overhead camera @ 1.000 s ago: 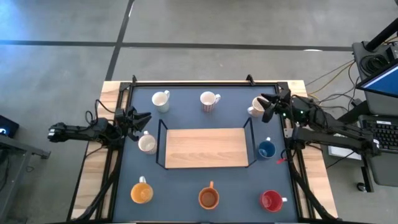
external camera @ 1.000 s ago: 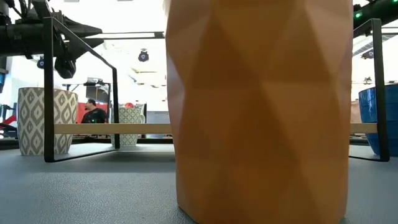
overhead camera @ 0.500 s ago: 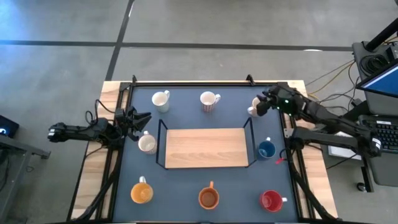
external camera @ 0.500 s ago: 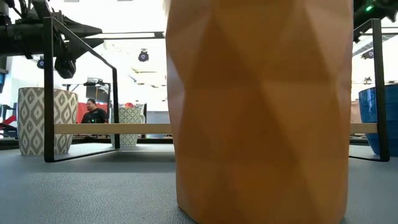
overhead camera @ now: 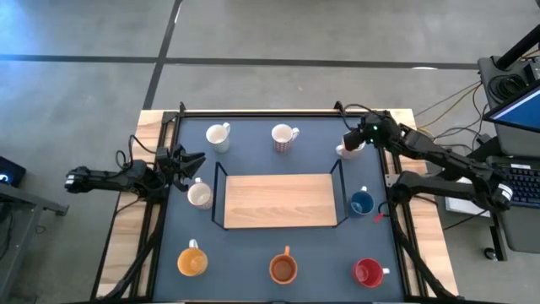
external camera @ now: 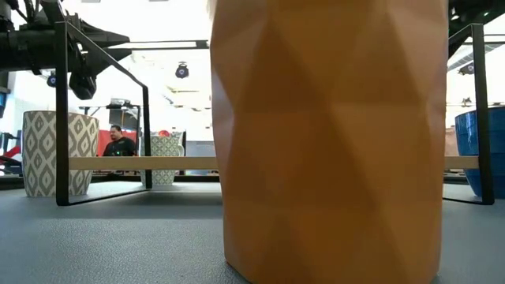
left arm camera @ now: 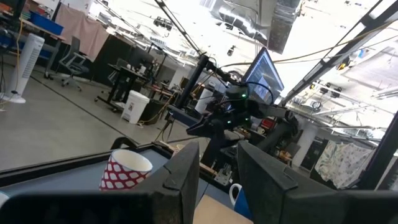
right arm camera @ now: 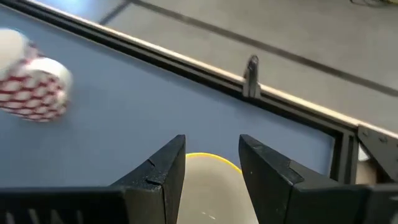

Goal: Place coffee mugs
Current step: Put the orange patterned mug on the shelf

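High view: a cream mug (overhead camera: 346, 148) with a yellow inner rim stands at the counter's (overhead camera: 253, 245) far right corner. The right pincer (overhead camera: 364, 135) hovers over it, fingers parted above its rim, gripping nothing; a second ago it sat nearer the edge. The left pincer (overhead camera: 192, 160) waits slightly open by another white mug (overhead camera: 200, 195).

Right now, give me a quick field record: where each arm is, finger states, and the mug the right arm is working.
right gripper: over the white mug at the mat's back-right corner
right fingers: open, still above the mug's rim
left gripper: waiting at the mat's left edge, above a white mug
left fingers: open
wooden tray: centre, no mugs on it
red-patterned mug: back centre
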Robot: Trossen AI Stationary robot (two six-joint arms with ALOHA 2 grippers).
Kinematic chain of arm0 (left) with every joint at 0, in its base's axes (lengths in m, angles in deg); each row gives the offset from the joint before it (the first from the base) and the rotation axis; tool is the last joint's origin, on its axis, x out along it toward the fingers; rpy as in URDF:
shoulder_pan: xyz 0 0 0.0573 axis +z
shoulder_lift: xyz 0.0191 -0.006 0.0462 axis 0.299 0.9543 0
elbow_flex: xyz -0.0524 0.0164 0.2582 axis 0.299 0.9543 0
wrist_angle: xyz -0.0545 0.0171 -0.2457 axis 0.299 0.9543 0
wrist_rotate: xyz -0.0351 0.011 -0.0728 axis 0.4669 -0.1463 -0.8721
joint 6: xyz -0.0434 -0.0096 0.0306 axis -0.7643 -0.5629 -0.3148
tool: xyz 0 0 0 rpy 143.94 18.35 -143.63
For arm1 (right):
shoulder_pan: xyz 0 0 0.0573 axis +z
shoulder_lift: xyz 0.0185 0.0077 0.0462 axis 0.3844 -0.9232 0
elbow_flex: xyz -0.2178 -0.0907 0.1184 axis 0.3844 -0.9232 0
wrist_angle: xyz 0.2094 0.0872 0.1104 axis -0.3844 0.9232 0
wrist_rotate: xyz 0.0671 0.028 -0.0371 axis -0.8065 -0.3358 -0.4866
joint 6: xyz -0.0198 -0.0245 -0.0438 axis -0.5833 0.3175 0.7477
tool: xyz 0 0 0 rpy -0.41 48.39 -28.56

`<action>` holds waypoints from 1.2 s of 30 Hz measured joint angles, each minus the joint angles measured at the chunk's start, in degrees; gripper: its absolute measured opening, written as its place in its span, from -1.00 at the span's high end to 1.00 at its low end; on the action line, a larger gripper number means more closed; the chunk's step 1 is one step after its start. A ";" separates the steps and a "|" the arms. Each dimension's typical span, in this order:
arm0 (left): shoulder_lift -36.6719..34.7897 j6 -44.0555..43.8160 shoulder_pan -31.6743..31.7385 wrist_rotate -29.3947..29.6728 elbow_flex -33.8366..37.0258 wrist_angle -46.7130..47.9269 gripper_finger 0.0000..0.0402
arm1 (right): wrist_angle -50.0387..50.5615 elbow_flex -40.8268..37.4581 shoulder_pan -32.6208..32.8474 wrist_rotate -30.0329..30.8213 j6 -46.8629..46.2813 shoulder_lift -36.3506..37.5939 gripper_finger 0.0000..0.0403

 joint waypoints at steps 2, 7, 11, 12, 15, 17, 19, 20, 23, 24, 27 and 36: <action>0.00 0.01 0.00 0.00 0.00 0.00 0.54 | -0.01 0.01 -1.75 -2.23 0.64 -1.63 0.31; 0.00 0.01 0.01 0.00 -0.01 -0.01 0.54 | 0.00 1.50 -5.55 -6.49 3.30 -5.28 0.33; 0.00 -0.01 -0.01 0.00 0.01 -0.01 0.54 | 1.54 4.54 -7.88 -9.85 5.26 -8.12 0.34; 0.00 0.00 0.00 0.00 0.01 0.00 0.54 | 2.38 5.44 -8.40 -10.76 6.09 -8.83 0.34; -0.02 0.01 0.00 0.00 0.01 -0.01 0.54 | 5.88 8.48 -9.41 -13.45 6.79 -11.51 0.35; 0.00 0.01 -0.01 0.00 -0.01 -0.01 0.54 | 9.30 10.28 -9.73 -16.00 7.47 -13.44 0.35; 0.00 -0.01 0.01 0.00 -0.01 -0.01 0.54 | 13.06 12.15 -9.67 -17.79 8.73 -15.38 0.35; 0.00 -0.01 -0.01 0.00 0.01 -0.01 0.54 | 14.96 13.12 -9.66 -18.18 9.30 -16.24 0.35; -0.01 0.00 0.00 0.00 0.00 0.00 0.54 | 20.45 16.05 -9.67 -18.12 10.54 -18.52 0.35; 0.00 -0.01 0.01 0.00 0.01 -0.01 0.54 | 22.27 17.02 -9.67 -18.09 10.97 -19.20 0.36; 0.00 0.00 0.01 0.00 0.00 0.01 0.54 | 27.87 19.72 -9.67 -18.13 13.46 -20.87 0.36; 0.00 0.01 0.01 0.00 0.01 -0.01 0.54 | 37.16 22.65 -9.52 -18.31 23.23 -22.38 0.37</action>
